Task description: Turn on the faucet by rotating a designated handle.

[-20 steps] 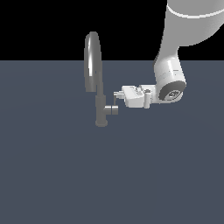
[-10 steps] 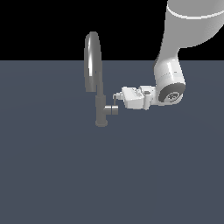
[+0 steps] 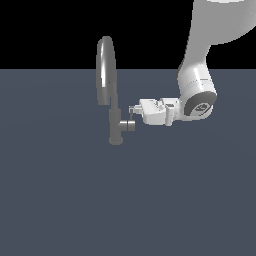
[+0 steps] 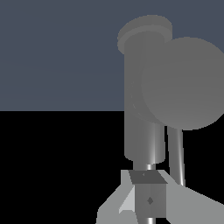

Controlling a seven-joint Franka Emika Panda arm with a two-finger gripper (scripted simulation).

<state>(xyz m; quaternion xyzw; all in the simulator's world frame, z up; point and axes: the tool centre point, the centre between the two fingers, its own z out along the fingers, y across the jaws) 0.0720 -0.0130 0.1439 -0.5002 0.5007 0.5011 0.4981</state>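
Observation:
The grey metal faucet (image 3: 115,125) stands on the dark surface, its tall arched spout (image 3: 106,70) rising above the post. The short handle (image 3: 128,125) juts from the post toward the exterior view's right, with a thin lever pin (image 3: 131,117) pointing up from its tip. My gripper (image 3: 131,110) reaches in level from the right, its narrow fingertips together at the top of the pin, touching or nearly so. The wrist view shows the handle's round end face (image 4: 183,83), the pin (image 4: 176,153), the post (image 4: 140,109) and one finger (image 4: 148,199) close up.
The white arm (image 3: 197,95) comes down from the upper right of the exterior view. A flat dark grey-blue surface (image 3: 65,200) spreads around the faucet's small round base (image 3: 116,141). Nothing else shows.
The gripper has sunk slightly and levelled out, bringing its fingertips down closer to the handle's lever pin. The faucet and handle look unmoved.

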